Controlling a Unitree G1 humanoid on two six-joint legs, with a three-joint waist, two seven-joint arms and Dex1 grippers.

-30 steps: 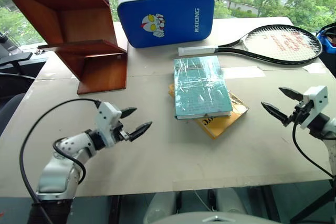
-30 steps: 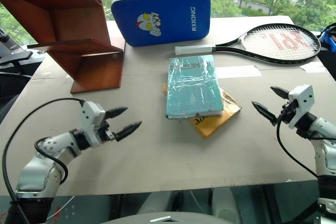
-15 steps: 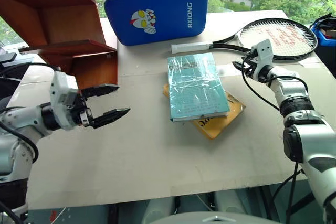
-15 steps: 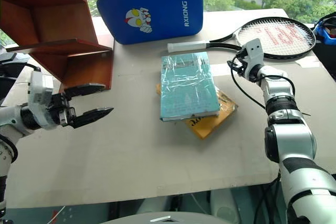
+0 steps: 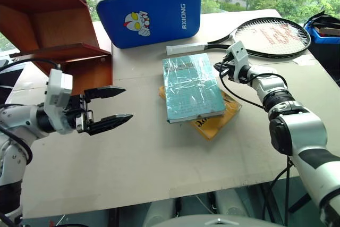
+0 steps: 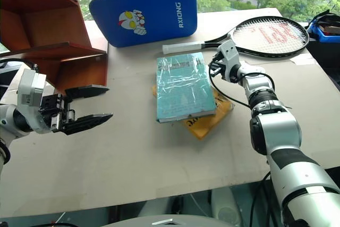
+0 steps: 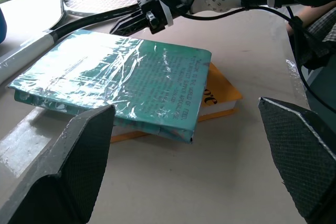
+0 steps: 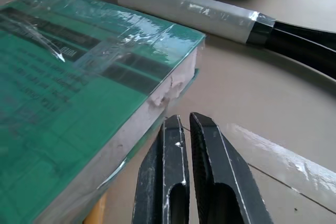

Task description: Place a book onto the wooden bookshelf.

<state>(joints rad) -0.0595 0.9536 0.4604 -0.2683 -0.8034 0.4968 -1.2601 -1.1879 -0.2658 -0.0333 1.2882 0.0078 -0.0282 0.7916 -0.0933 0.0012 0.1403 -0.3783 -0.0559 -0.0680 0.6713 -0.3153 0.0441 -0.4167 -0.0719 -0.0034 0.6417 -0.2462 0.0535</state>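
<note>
Nearest, the left gripper [image 5: 109, 109] hovers over the bare bench [image 5: 159, 158] with its fingers wide apart, holding nothing. Beyond it the teal book [image 5: 191, 87] lies flat mid-bench on top of a thinner yellow-orange book [image 5: 220, 122], not yet lifted. The right gripper [image 5: 222, 69] sits just beside the teal book's far right edge, fingers pressed together and empty. Farther back lie the tennis racket [image 5: 265, 34] and the blue padded case [image 5: 149, 11], with the wooden bookshelf [image 5: 48, 35] at the far left. Shut fingers nudging that edge could slide both books together, or skew the slick wrapped cover, spoiling a clean grasp. Compared with a second ago, the right gripper has swung in from the bench's right margin and closed; the left has risen.
</note>
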